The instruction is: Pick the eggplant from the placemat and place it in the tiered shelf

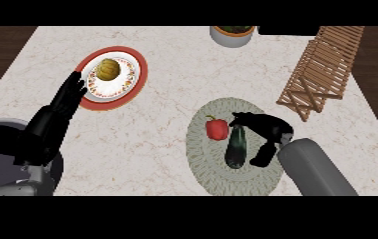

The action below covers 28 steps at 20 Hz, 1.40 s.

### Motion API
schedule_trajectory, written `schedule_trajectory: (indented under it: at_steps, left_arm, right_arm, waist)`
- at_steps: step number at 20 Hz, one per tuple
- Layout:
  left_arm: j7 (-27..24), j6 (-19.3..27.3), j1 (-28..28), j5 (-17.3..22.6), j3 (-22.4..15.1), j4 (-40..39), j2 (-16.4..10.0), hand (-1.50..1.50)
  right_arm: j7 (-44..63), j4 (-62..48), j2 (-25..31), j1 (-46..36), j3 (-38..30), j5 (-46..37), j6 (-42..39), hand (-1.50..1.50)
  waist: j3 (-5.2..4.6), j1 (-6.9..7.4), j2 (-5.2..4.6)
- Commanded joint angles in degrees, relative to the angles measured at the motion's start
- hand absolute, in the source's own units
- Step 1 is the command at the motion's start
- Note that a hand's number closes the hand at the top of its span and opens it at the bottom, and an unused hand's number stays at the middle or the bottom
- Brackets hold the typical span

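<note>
1. Right hand (273,128): over the right half of the mat (221,178), fingers spread wide and closed on nothing. One reaches to the upper end of the eggplant (236,148); another points down beside its lower end.
2. Contact cannot be confirmed, as black hand and dark eggplant blend where they meet.
3. Eggplant: lies lengthwise near the middle of the mat, just right of a red pepper (216,129).
4. Right forearm covers the mat's right edge.
5. Left hand (52,120): rests at the left edge, fingers straight, tips overlapping the rim of a red plate (140,68).
6. A white patterned plate on it carries a yellowish item (107,69), kind unclear.
7. Shelf (325,58): wooden, slatted, upper right, well apart from the mat; its top is cut off and the tiers are hard to separate.
8. Pot (232,37): top centre, only partly visible.
</note>
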State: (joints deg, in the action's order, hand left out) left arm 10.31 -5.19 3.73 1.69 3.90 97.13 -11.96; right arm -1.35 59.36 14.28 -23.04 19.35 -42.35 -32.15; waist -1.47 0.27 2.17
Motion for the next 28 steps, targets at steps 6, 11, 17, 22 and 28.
schedule_trajectory:
  at_steps: [6,11,17,22,28]
  left_arm:
    - [2.05,0.93,2.36,-0.77,-0.25,0.08,0.77,0.0]
    - [0.04,2.02,-0.42,-2.88,-1.92,0.74,2.66,0.0]
    - [-0.04,1.52,-2.17,-0.61,2.71,-0.12,0.18,0.0]
    - [0.26,1.34,-4.34,0.14,3.89,2.44,-0.44,0.0]
    - [0.08,1.02,-3.08,-0.06,2.65,1.64,0.49,0.0]
  right_arm:
    - [-6.73,-8.93,-0.03,-2.31,-1.08,-5.34,11.4,1.5]
    - [-10.07,-8.98,-0.51,-4.08,-7.48,-2.62,17.26,1.5]
    - [-36.96,11.43,19.8,12.55,-8.03,0.91,17.95,1.5]
    - [-51.93,18.24,28.99,20.8,-20.98,14.06,17.19,1.5]
    - [-53.65,26.54,34.93,26.95,-36.42,30.38,10.31,1.5]
  waist:
    - [1.52,0.58,-2.42]
    - [1.51,0.44,-2.29]
    - [1.47,-4.44,-0.9]
    - [1.47,-5.32,-0.73]
    - [1.37,-3.78,-1.44]
